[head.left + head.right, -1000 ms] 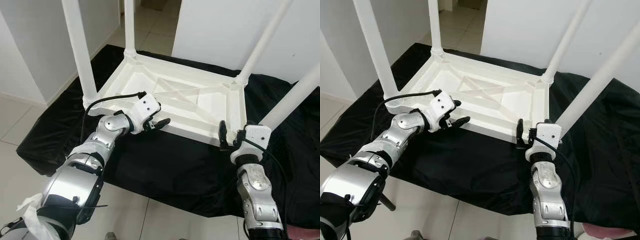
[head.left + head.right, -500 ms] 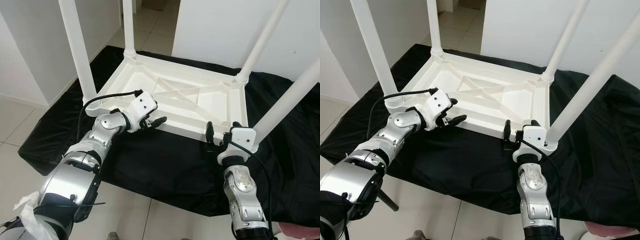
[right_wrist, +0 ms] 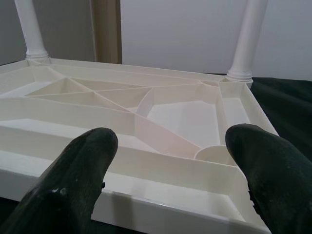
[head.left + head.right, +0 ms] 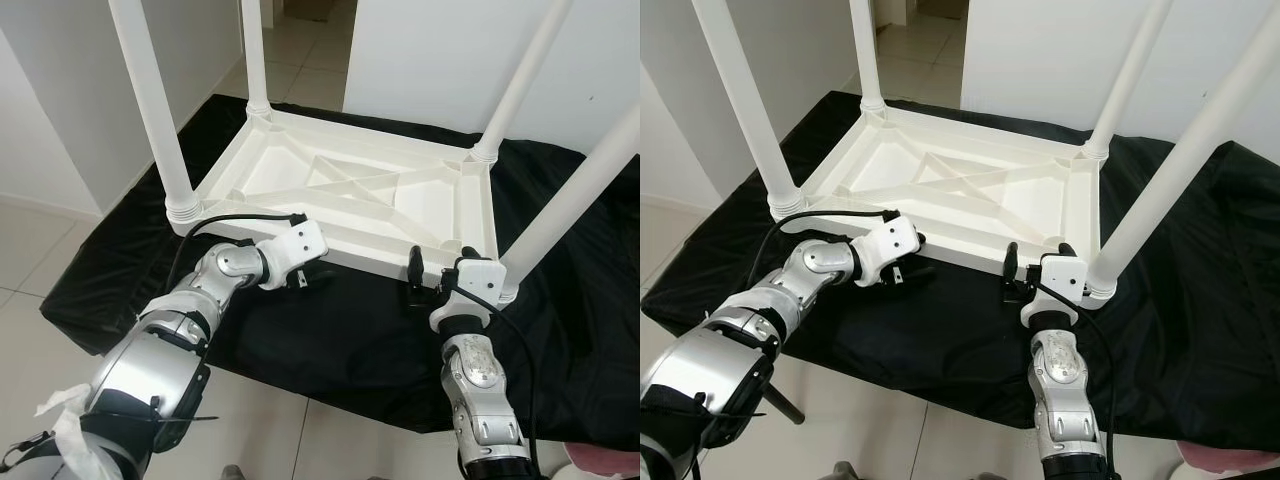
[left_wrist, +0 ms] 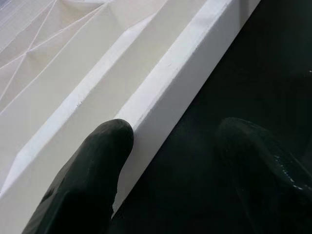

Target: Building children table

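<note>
The upside-down white table (image 4: 360,195) sits mid-frame on the black cloth (image 4: 330,330), all four legs up. Both claws just slid in along its near rim: left claw (image 4: 296,281) spread open, one finger on the edge, and right claw (image 4: 432,280) open wide, holding nothing. Looks like they're lining up to flip it.

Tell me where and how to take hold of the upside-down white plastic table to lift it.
Probably grip the near rim of the upside-down white plastic table, coming from the robot's side. The thin upright wall stands above the black cloth, so one finger can go inside and one outside. The left claw already straddles it; the right claw faces it, open, near the closest white leg.
</note>
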`<state>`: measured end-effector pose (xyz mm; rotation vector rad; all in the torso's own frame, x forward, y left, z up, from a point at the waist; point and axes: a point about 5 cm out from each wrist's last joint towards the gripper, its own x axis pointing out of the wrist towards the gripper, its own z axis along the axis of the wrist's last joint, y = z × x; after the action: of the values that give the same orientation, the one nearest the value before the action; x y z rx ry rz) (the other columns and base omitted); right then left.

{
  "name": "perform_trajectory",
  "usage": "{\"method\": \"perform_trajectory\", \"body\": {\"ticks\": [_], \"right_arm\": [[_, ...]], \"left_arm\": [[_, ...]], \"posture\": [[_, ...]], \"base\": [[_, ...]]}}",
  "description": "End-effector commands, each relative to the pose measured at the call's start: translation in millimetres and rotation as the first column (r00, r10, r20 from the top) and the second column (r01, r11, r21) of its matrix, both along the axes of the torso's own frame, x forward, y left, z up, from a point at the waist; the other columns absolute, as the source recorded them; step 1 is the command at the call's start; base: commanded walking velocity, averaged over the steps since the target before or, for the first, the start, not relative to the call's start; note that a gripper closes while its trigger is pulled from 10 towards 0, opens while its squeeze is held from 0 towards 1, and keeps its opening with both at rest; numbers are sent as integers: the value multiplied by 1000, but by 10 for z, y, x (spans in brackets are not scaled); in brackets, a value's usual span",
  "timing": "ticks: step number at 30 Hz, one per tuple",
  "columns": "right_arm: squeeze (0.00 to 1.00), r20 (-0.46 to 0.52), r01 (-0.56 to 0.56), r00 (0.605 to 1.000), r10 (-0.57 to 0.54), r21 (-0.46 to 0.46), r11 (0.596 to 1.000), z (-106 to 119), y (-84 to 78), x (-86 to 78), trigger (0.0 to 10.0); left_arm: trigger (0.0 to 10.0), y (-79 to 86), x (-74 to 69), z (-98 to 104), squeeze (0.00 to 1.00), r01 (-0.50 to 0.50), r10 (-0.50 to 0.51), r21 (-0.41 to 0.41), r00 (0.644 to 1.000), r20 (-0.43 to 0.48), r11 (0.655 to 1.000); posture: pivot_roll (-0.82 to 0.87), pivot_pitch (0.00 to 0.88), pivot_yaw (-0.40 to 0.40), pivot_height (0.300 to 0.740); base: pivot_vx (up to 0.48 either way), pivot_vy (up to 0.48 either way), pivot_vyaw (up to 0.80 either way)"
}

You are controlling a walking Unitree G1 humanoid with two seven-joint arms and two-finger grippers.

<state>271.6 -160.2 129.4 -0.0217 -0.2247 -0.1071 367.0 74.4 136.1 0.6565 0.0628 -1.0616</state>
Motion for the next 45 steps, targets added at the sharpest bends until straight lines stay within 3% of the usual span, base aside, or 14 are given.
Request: {"method": "perform_trajectory", "body": {"ticks": [1,10,21,32,34,35,38,40,45], "right_arm": [[0,10,4,1000,-4,-4,1000,9,12,17,10000],[0,13,12,1000,-12,-9,1000,8,6,33,10000],[0,18,10,1000,-10,-15,1000,32,19,80,10000],[0,16,14,1000,-14,-16,1000,28,8,79,10000],[0,13,18,1000,-18,-16,1000,20,8,80,10000],[0,13,18,1000,-18,-16,1000,20,8,80,10000],[0,6,19,1000,-19,-16,1000,12,31,82,10000],[0,6,19,1000,-19,-16,1000,12,34,82,10000],[0,1,22,1000,-22,-17,1000,3,30,69,10000]], "left_arm": [[10000,8,62,46,0,-59,59,18,998,12,998],[10000,64,195,260,0,-137,137,2,990,34,991],[10000,89,171,133,0,-135,142,80,986,-85,988],[10000,84,178,133,0,-154,160,71,983,-93,986],[10000,95,219,137,0,-254,258,52,959,-114,966],[10000,95,219,137,0,-254,258,52,959,-114,966],[10000,126,235,82,0,-331,342,104,931,-125,938],[10000,125,224,63,0,-319,333,120,934,-130,940],[10000,98,148,-9,0,-177,211,185,960,-186,967]], "posture": [[-134,0,9,740],[-152,0,14,740],[-161,0,17,740],[-161,0,17,740],[-163,7,19,740],[-163,7,19,740],[-168,13,22,740],[-168,13,22,740],[-170,26,28,740]], "base": [[0,0,0],[0,0,0],[0,0,0],[0,0,0],[0,0,0],[0,0,0],[0,0,0],[0,0,0],[0,0,0]]}}
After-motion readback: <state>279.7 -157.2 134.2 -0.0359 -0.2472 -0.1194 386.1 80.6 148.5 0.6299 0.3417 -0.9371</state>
